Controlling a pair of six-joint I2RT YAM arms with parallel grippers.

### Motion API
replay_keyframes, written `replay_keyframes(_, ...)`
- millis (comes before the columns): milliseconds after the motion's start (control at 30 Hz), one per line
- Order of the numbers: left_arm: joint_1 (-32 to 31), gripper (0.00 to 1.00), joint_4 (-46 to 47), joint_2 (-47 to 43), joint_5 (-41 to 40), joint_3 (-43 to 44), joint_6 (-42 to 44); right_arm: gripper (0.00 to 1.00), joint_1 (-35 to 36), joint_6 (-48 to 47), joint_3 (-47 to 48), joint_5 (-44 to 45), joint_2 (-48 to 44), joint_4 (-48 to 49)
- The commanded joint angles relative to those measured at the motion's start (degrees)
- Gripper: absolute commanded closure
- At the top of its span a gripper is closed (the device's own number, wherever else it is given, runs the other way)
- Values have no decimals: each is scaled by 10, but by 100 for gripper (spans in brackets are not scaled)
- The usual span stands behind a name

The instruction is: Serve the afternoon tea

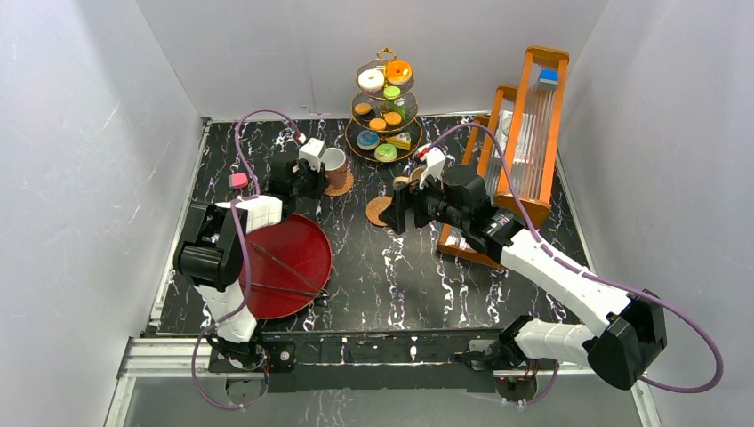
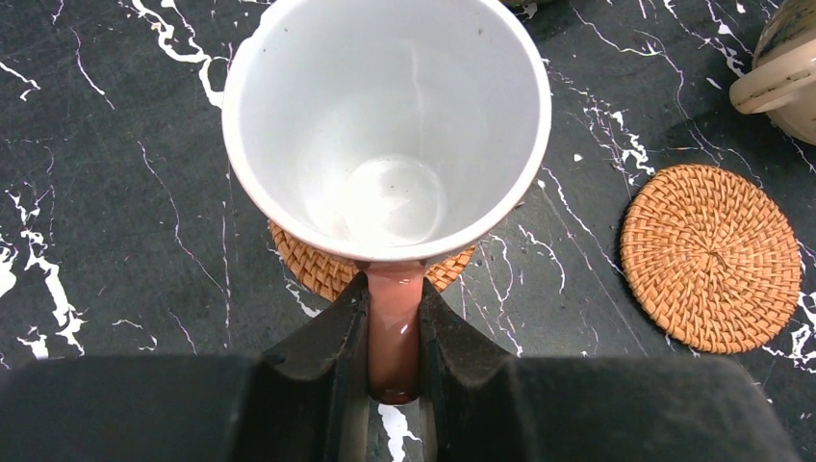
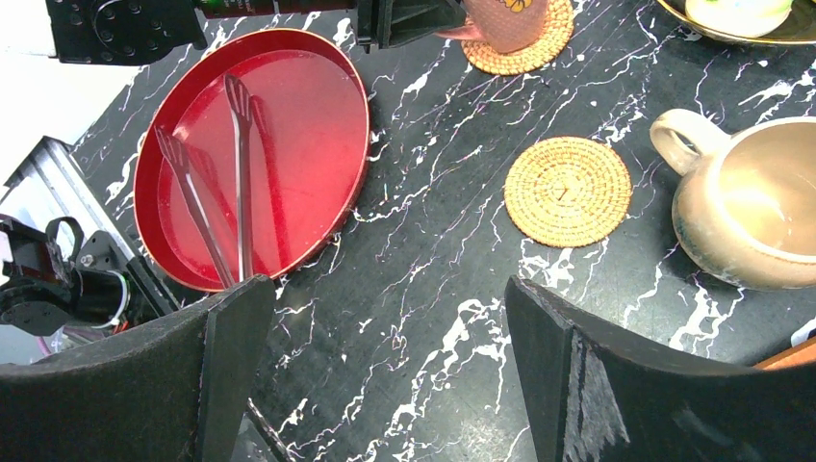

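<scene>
A pink mug [image 2: 385, 125] with a pink handle stands on a woven coaster [image 2: 308, 265], and my left gripper [image 2: 395, 289] is shut on that handle. From above, this mug [image 1: 334, 160] is at the back left, near the gold three-tier stand [image 1: 385, 107] loaded with toy pastries. My right gripper [image 3: 388, 289] hangs open over bare table with nothing between its fingers. Just beyond it lie a bare second coaster [image 3: 568, 191] and, to its right, the beige mug [image 3: 751, 207], standing on the table.
The round red tray [image 3: 308, 125] with silver metal tongs [image 3: 241, 173] lies on the left near my left arm. A wooden rack [image 1: 520, 133] stands along the right side. The right gripper [image 1: 405, 206] is next to that rack.
</scene>
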Motion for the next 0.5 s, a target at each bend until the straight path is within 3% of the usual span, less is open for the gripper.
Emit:
replay_keyframes(0, -2, 84, 46, -17, 2, 14, 9, 1, -3, -5, 2, 7, -13, 20)
replay_keyframes(267, -3, 56, 30, -59, -7, 10, 6, 1, -3, -5, -4, 10, -23, 15)
replay_keyframes(467, -3, 46, 0, -103, -10, 30, -6, 1, -3, -8, -8, 15, -40, 10)
